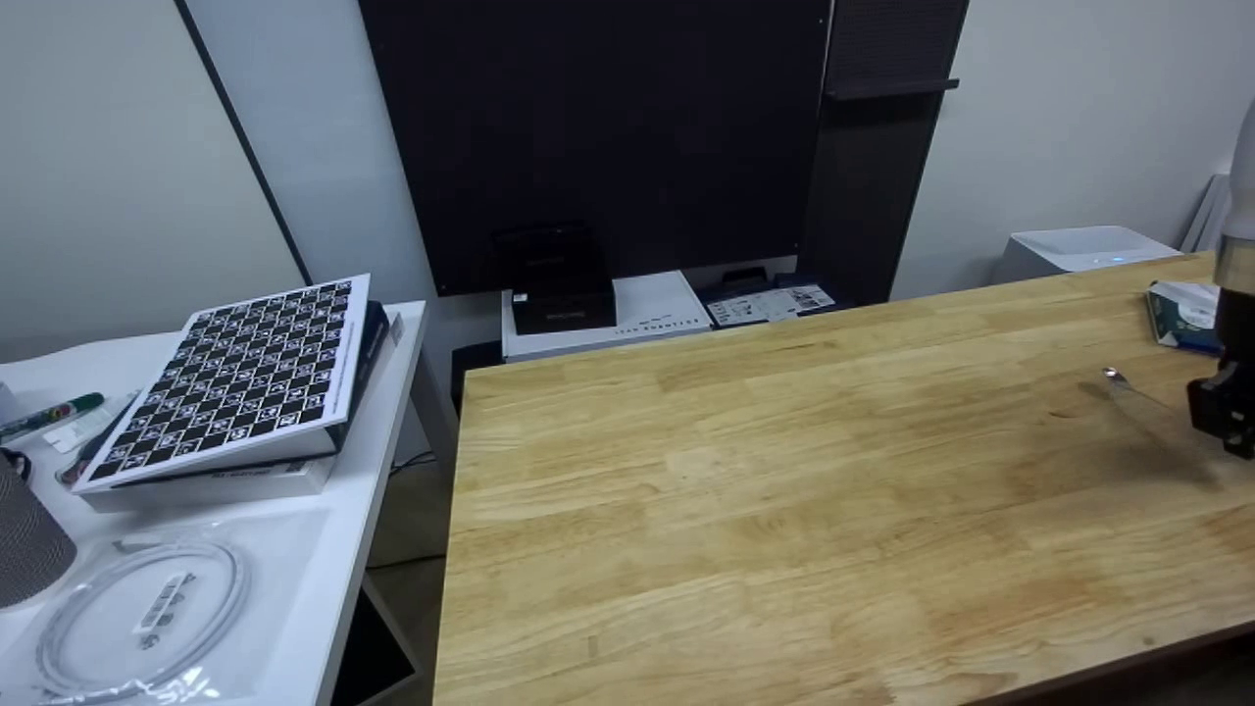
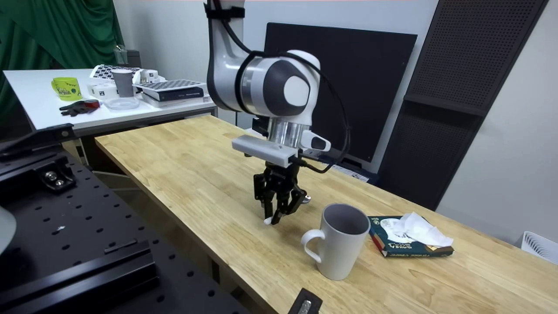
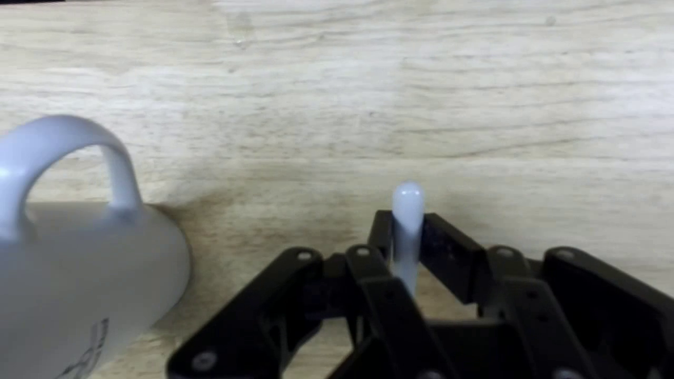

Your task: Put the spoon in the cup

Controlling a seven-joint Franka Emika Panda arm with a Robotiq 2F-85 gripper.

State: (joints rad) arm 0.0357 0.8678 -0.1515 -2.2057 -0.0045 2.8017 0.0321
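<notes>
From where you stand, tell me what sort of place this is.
Probably a robotics lab, judging by the robot arm over a wooden table, the black plate dotted with rows of holes, and the checkered board, which looks like a camera-calibration target.

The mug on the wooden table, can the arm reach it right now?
Probably yes: nothing visible stands between the claw and the mug, though with the spoon gripped, the claw likely couldn't grasp the mug too.

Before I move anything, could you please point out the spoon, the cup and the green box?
Spoon (image 3: 407,229), in the wrist view: on its pale handle.
Cup (image 2: 341,248), in an exterior view: on its outer wall.
Green box (image 2: 396,245), in an exterior view: on its top.
</notes>
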